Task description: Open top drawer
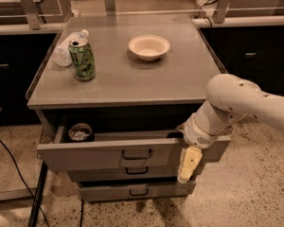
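Cream-coloured tool of the white robot arm hangs pointing down at the right end of the wide grey metal top drawer, at about four o'clock in the view. Its tip lies over the front panel and the wrist sits above the panel's upper edge. Whether it is released or clenched on that panel I cannot tell — only its outer side shows. Placed so, it looks hooked over the front edge rather than on the small dark bar handle, which lies free at the panel's centre, toward nine o'clock from the tool. A pull from there is off-centre, so the drawer might skew on its runners.

The drawer stands partly out of the grey metal desk, its shallow tray showing a small round dark object in the left corner. Two narrower grey drawers beneath sit further in — neither is wanted. On the desk top a green drink can stands upright at ten o'clock with a crumpled clear plastic bottle just behind it, and a cream shallow bowl sits at twelve o'clock. All are well back from the front edge, so the pull should not disturb them.
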Robot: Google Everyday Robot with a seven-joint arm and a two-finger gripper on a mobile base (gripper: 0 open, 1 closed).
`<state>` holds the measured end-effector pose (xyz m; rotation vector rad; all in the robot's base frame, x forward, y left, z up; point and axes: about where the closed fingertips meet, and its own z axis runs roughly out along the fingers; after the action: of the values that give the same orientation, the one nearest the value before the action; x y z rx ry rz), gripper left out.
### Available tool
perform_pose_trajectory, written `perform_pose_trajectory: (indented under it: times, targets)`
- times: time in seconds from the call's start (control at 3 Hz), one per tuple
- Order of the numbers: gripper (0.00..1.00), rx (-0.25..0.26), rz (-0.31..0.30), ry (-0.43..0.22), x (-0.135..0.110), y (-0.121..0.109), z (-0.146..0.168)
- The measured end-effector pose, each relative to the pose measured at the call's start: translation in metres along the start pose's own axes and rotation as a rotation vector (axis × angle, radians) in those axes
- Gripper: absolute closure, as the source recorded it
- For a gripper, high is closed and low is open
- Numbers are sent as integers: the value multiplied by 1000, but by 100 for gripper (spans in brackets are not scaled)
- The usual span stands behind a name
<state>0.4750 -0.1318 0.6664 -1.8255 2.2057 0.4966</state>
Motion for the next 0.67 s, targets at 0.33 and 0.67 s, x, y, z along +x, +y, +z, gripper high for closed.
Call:
perform_pose_trajectory:
  times: [0.33,0.67]
  targets:
    - [0,0,1,0,0,0,0]
    - [0,38,15,-41,1,-4,-1]
